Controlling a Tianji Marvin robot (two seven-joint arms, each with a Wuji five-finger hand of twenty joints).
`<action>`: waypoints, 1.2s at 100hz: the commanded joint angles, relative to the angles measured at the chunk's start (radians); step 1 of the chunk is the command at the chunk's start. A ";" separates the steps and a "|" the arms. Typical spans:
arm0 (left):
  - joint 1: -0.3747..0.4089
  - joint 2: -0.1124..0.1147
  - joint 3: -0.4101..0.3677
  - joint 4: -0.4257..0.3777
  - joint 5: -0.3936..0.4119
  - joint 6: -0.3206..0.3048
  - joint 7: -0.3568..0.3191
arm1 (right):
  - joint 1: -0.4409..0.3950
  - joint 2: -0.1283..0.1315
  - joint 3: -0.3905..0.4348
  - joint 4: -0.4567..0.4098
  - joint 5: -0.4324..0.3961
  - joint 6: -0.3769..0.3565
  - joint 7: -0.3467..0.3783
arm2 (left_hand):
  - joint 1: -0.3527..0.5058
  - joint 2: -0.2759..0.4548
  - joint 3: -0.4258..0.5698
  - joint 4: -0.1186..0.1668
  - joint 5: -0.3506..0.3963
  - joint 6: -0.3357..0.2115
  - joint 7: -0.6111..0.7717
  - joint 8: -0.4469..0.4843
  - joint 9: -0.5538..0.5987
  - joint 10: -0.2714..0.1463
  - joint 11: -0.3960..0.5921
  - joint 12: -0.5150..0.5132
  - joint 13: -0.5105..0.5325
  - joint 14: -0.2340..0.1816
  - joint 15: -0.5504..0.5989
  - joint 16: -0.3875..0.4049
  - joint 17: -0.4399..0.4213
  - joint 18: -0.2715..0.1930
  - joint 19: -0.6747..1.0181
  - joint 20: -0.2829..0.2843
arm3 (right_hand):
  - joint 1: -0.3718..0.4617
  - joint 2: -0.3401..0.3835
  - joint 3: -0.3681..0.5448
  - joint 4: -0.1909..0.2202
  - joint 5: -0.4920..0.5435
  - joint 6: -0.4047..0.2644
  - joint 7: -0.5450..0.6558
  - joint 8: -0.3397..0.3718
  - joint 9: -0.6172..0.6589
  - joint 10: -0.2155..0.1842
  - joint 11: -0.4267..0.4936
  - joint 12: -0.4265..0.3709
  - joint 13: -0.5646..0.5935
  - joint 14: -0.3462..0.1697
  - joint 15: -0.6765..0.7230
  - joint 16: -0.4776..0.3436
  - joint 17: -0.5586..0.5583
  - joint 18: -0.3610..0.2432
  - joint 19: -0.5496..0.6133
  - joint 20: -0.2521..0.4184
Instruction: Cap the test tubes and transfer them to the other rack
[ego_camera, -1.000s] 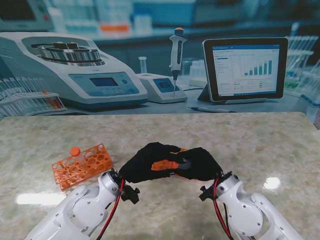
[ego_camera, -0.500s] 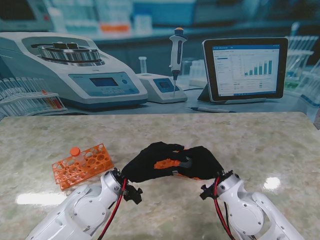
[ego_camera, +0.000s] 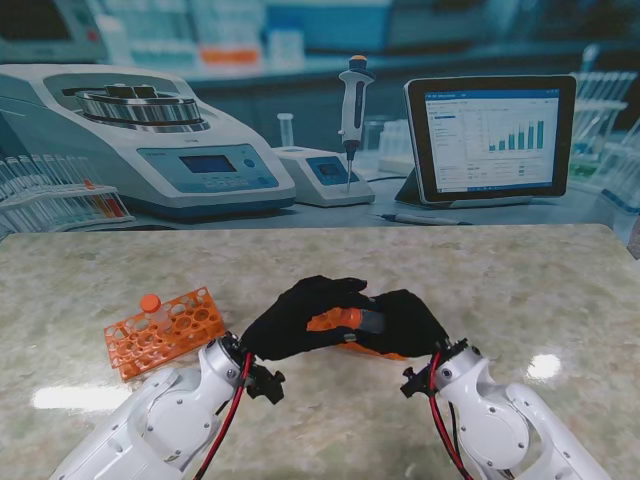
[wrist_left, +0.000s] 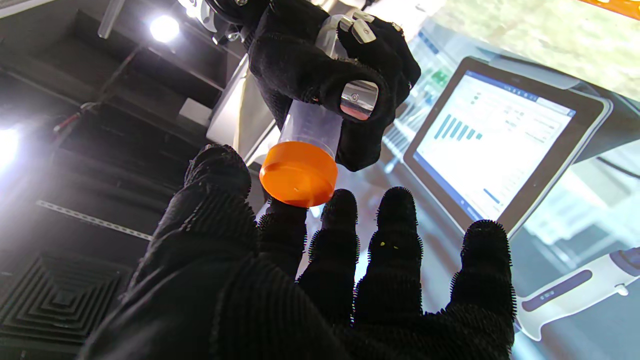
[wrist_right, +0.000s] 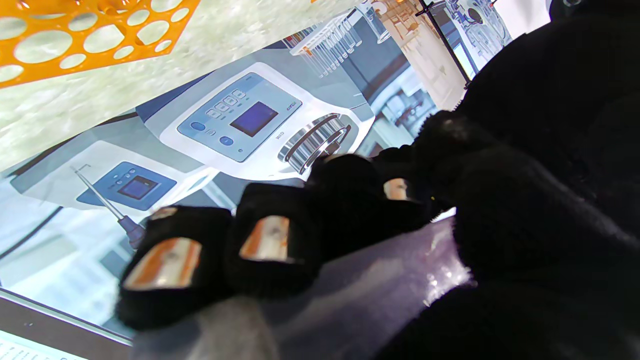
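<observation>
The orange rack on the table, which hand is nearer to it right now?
Left. The left hand is just right of the orange rack, apart from it, at the tube's orange cap. The right hand, gripping the tube, is farther right.

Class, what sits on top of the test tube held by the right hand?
An orange cap covers the test tube mouth. The right hand wraps the tube, hiding its lower part.

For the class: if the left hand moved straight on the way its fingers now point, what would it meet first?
Most likely the orange cap on the test tube held by the right hand. The left hand has its fingers at the cap already; actual contact is unclear.
</observation>
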 joint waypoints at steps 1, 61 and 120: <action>0.001 -0.003 -0.002 -0.010 -0.004 0.005 0.003 | -0.008 -0.004 -0.001 -0.008 0.000 -0.001 -0.001 | -0.024 0.025 -0.023 0.013 -0.037 0.021 -0.037 0.014 -0.042 -0.010 -0.008 0.010 -0.026 -0.020 -0.003 0.012 -0.013 -0.025 -0.045 0.037 | 0.015 0.016 0.006 -0.017 0.044 -0.006 0.068 0.026 0.041 -0.020 0.017 0.015 0.018 -0.130 0.187 0.075 0.059 -0.061 0.257 0.054; 0.022 0.005 -0.044 -0.036 0.011 0.031 -0.015 | -0.014 -0.004 0.002 -0.011 -0.004 -0.003 -0.004 | -0.043 -0.013 -0.029 0.011 -0.093 0.038 -0.066 0.036 -0.070 -0.009 -0.011 0.023 -0.055 -0.025 -0.014 0.015 -0.030 -0.026 -0.065 0.043 | 0.015 0.016 0.007 -0.017 0.045 -0.003 0.068 0.026 0.041 -0.019 0.017 0.016 0.018 -0.130 0.187 0.075 0.059 -0.061 0.257 0.054; 0.011 -0.002 -0.017 0.006 0.081 0.041 0.041 | -0.015 -0.002 0.004 -0.012 -0.012 -0.004 -0.001 | -0.037 -0.154 -0.003 -0.001 -0.083 0.067 -0.050 0.084 -0.078 -0.006 -0.001 0.034 -0.046 -0.027 -0.004 0.020 -0.015 -0.016 -0.055 0.061 | 0.014 0.015 0.007 -0.017 0.046 -0.004 0.068 0.025 0.041 -0.020 0.016 0.016 0.018 -0.130 0.187 0.075 0.059 -0.061 0.257 0.054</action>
